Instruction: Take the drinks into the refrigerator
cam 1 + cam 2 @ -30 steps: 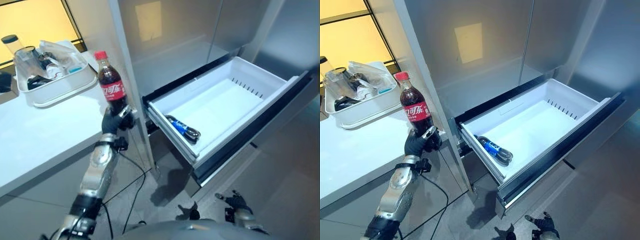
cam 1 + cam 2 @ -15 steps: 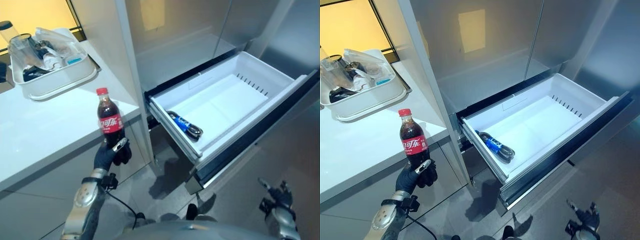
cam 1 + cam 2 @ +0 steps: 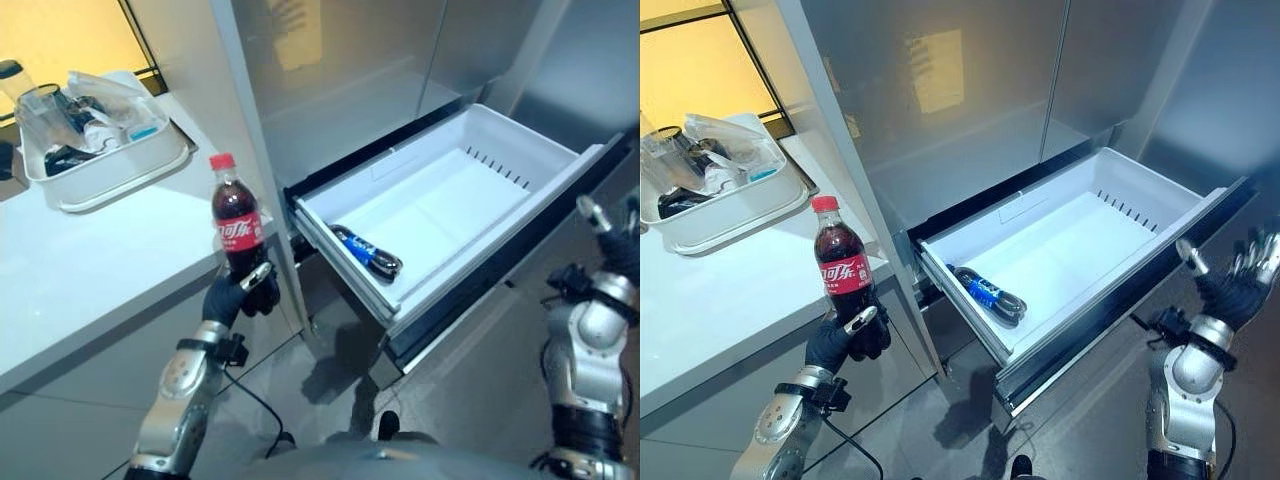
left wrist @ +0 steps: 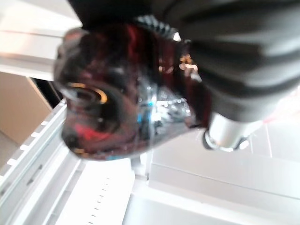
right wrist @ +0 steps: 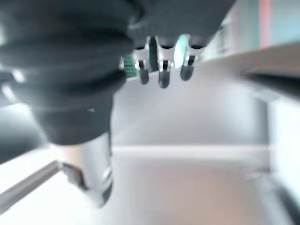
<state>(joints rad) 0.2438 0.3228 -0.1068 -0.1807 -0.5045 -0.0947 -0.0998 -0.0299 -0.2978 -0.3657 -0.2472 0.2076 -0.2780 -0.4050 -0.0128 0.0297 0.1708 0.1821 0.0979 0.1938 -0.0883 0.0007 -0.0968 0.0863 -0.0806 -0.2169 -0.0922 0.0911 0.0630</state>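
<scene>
Left eye view: white counter (image 3: 70,270) (drawer (image 3: 440,215) open)

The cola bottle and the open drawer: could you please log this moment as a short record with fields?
cola bottle: upright, red cap on, held at its base
left hand: curled round the cola bottle, beside the white counter's edge
right hand: fingers spread, holding nothing, raised by the drawer front
refrigerator drawer: pulled open, white inside
in the drawer: one blue-labelled bottle lying on its side near the front corner
white tub: on the counter, holding assorted items
</scene>
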